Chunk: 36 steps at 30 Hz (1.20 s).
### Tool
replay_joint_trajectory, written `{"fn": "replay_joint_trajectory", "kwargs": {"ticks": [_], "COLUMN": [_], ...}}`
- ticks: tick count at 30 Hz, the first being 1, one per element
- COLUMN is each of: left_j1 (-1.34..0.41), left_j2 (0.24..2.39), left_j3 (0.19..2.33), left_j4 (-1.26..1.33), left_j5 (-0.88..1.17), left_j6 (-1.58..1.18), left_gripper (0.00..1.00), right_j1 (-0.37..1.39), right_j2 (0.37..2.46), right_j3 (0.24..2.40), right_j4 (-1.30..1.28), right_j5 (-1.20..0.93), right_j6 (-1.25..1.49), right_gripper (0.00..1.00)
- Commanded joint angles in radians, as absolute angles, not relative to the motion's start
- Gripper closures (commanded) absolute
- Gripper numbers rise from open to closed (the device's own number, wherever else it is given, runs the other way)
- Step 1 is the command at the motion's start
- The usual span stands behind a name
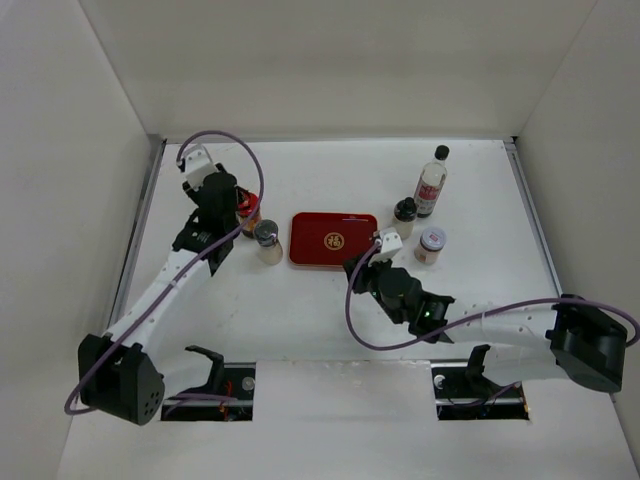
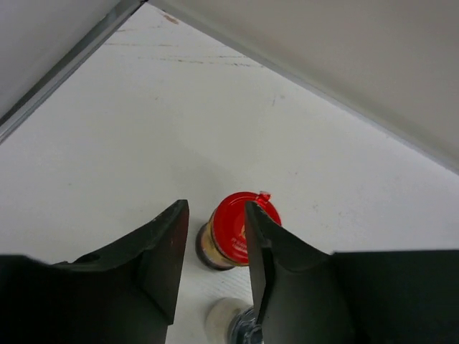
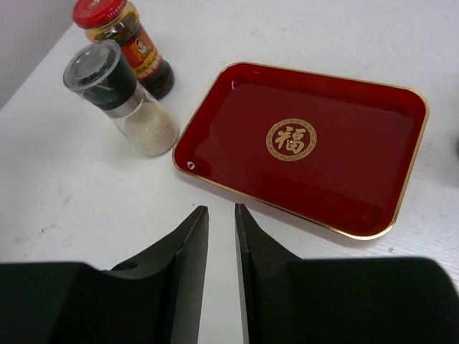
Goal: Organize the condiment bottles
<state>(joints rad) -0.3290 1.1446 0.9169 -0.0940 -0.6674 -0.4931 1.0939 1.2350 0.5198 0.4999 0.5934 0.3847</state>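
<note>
The red-capped jar stands at the left, with the grey-lidded shaker just in front of it. My left gripper hovers over the jar, open. In the left wrist view the red cap shows between and below the fingers of the left gripper, and the shaker shows at the bottom edge. My right gripper is empty, its jaws a narrow gap apart, well above the table at the near edge of the red tray. The tall clear bottle, small dark bottle and pale-lidded jar stand to the right of the tray.
The tray holds nothing. In the right wrist view the right gripper faces the tray's near left corner, with the shaker and the jar at far left. White walls enclose the table on the left, back and right.
</note>
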Motion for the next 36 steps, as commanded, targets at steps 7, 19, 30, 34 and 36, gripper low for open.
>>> {"fn": "replay_joint_trajectory", "kwargs": {"ticks": [7, 19, 30, 34, 36], "left_j1": [-0.337, -0.320, -0.312, -0.312, -0.312], "left_j2": [1.356, 1.456, 1.522, 1.543, 1.537], "left_j3": [1.085, 1.035, 1.003, 1.003, 0.996], "left_j4": [-0.126, -0.133, -0.086, -0.083, -0.069], "left_j5": [-0.578, -0.485, -0.483, -0.485, -0.488], "left_j6": [-0.426, -0.446, -0.456, -0.457, -0.457], "left_gripper": [0.24, 0.20, 0.24, 0.30, 0.39], "right_j1": [1.073, 1.065, 1.056, 1.056, 1.053], "right_j2": [1.253, 1.312, 1.318, 1.312, 1.319], "right_j3": [0.522, 0.537, 0.534, 0.529, 0.534], "right_j4": [0.571, 0.578, 0.575, 0.584, 0.572], "right_j5": [0.509, 0.465, 0.463, 0.463, 0.465], "right_j6": [0.408, 0.405, 0.414, 0.414, 0.419], "right_gripper": [0.23, 0.14, 0.11, 0.11, 0.11]}}
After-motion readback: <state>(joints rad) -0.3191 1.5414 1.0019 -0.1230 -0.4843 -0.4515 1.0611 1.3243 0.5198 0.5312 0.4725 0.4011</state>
